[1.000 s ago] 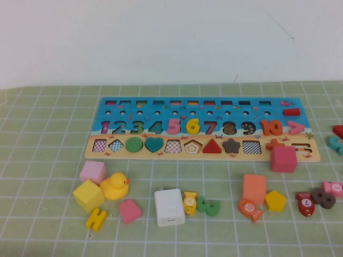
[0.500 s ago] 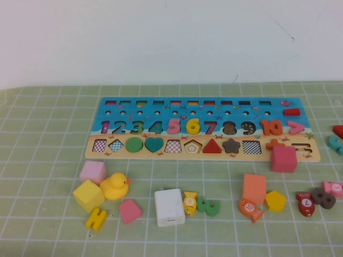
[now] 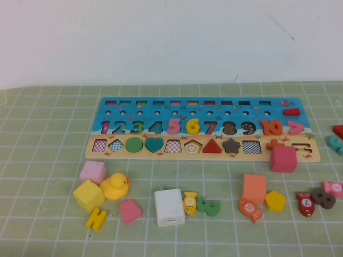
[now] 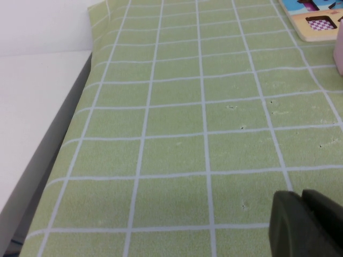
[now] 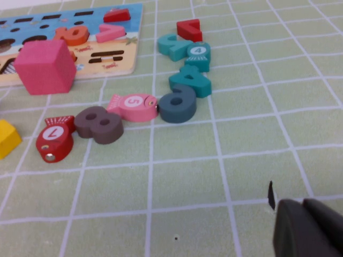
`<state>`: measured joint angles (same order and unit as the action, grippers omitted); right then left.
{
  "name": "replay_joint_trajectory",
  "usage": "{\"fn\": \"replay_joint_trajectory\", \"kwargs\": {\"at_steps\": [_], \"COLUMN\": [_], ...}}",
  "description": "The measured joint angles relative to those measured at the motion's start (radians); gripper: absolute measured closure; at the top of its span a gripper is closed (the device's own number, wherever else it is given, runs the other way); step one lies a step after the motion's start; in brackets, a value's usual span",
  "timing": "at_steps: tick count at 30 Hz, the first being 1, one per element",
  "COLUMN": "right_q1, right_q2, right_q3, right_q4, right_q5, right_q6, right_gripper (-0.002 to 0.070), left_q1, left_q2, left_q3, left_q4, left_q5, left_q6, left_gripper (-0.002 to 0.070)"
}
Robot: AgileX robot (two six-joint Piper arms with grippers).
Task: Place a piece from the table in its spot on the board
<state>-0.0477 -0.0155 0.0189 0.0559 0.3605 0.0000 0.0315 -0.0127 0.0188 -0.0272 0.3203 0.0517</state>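
Observation:
The number and shape board (image 3: 171, 156) lies flat across the far middle of the table. Some shape slots show bare checkered bottoms, such as the diamond slot (image 3: 192, 146). Loose pieces lie in front of it: a yellow pentagon (image 3: 275, 201), a pink piece (image 3: 130, 211), a green 3 (image 3: 208, 206), a yellow H (image 3: 97, 219) and a brown 8 (image 3: 323, 197). Neither arm shows in the high view. My left gripper (image 4: 301, 201) is shut and empty over bare mat left of the board. My right gripper (image 5: 303, 206) is shut and empty, near the brown 8 (image 5: 99, 124).
A pink cube (image 3: 283, 158) sits just in front of the board's right end. A yellow duck (image 3: 114, 186), a white box (image 3: 169, 207), an orange block (image 3: 254, 188), and yellow (image 3: 88, 195) and pink (image 3: 93, 171) cubes lie in front. Teal numbers (image 5: 190, 80) and fish pieces (image 5: 133, 106) lie at the right.

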Motion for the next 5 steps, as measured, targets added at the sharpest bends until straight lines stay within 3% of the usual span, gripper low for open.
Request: {"fn": "replay_joint_trajectory", "kwargs": {"at_steps": [5], "right_q1": [0.000], "right_q2": [0.000], "right_q3": [0.000], "right_q4": [-0.002], "right_q5": [0.000], "right_q6": [0.000], "right_gripper": [0.0679], "left_q1": [0.000], "left_q2": [0.000], "left_q3": [-0.002], "left_q4": [0.000], "left_q5": [0.000], "left_q6": [-0.002], "left_gripper": [0.0677]}}
